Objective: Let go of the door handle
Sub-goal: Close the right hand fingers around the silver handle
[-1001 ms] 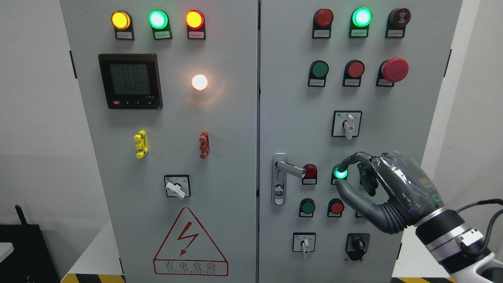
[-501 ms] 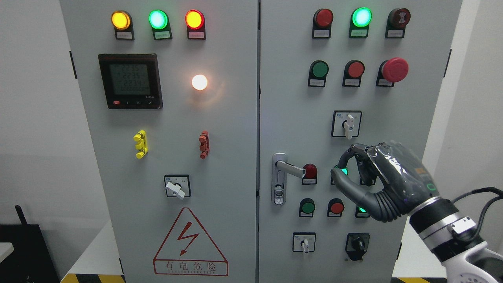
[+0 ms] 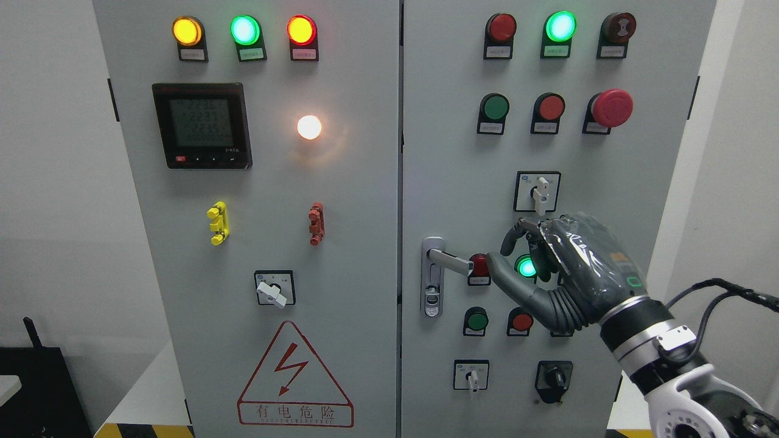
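A silver lever door handle (image 3: 449,261) sits on the left edge of the cabinet's right door (image 3: 450,158), its lever pointing right over a keyed backplate (image 3: 432,286). My right hand (image 3: 502,258), dark grey and partly wrapped in clear film, hovers just right of the lever's tip. Its fingers (image 3: 517,234) curl loosely and the thumb (image 3: 505,277) points left near the red button (image 3: 480,265) beside the lever. It holds nothing and stands apart from the handle. A lit green button (image 3: 526,266) shows between thumb and fingers. The left hand is out of view.
The right door carries several push buttons, a red mushroom stop (image 3: 611,107) and rotary switches (image 3: 537,191). The left door (image 3: 261,213) has a meter (image 3: 202,126), indicator lamps and a warning triangle (image 3: 295,377). White wall lies on both sides.
My right hand has moved left and slightly up across the panel, from around the green button toward the tip of the door handle lever. The handle has not moved.
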